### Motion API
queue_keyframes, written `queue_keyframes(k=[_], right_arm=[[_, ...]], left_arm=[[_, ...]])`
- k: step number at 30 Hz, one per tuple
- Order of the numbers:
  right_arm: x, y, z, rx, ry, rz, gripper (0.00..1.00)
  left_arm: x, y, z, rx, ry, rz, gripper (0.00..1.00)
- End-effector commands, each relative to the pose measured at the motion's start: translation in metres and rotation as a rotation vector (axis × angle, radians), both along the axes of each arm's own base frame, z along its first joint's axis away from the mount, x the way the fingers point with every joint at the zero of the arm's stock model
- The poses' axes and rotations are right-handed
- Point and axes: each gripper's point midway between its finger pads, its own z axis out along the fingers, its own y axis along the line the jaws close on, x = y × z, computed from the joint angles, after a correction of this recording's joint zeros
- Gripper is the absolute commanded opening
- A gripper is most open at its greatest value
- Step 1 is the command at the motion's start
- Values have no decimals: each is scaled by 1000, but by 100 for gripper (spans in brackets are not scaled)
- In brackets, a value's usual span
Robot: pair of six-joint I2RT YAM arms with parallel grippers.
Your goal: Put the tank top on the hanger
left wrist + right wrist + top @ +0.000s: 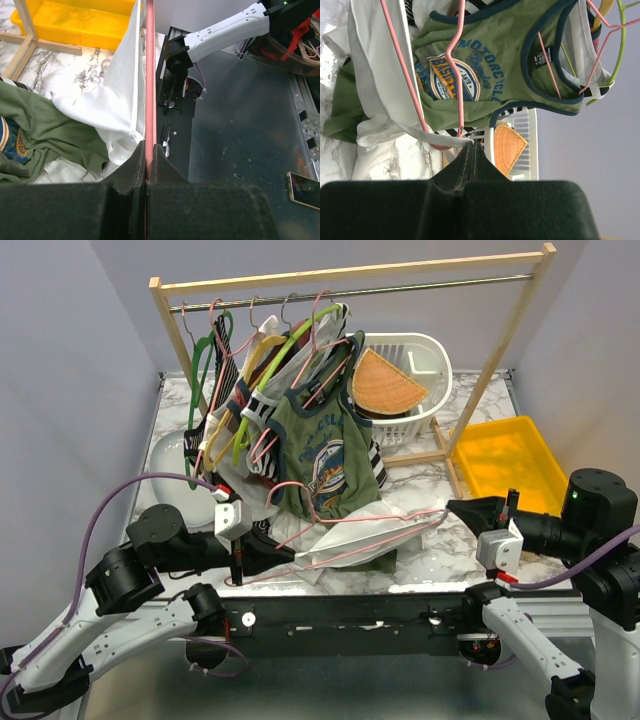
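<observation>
Left gripper [149, 148]: jaws closed on the straight bar of the thin pink wire hanger [150, 75], high over the near left part of the table.
Pink hanger: is held up in the air, running from the left gripper across towards the right one, with white cloth draped along it.
White tank top [350, 540]: thin plain sleeveless top, held up above the white marble-patterned table [435, 558] between the two grippers. Part of it is bunched against the hanger bar, and one narrow strap is pulled out to the right.
Olive-green tank top [325, 455]: navy trim and a round print. It hangs just behind the white top, with its hem touching the white cloth.
Wooden clothes rack [350, 272]: stands at the back, crowded with hangers and garments.
White slotted basket [425, 360]: behind the rack, right of centre.
Right gripper [472, 145]: jaws pinched shut on the white strap's end, with a curve of pink wire just beside the tips.
Yellow plastic bin [505, 460]: far right of the table.
</observation>
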Motion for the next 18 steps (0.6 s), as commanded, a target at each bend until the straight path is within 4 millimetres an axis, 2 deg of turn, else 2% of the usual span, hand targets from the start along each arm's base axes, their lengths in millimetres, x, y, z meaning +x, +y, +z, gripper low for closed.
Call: queue_keyframes(k=[1, 8, 16, 18], right_arm=[[-2, 0, -6, -22, 13, 15, 0], [-6, 5, -3, -7, 6, 59, 0], [-17, 29, 2, 86, 59, 241, 0], [-20, 34, -3, 110, 93, 284, 0]], left_arm=[[-8, 1, 16, -34, -7, -36, 0], [-7, -7, 8, -10, 19, -59, 0], [4, -30, 5, -7, 29, -91, 0], [9, -39, 7, -11, 25, -96, 0]])
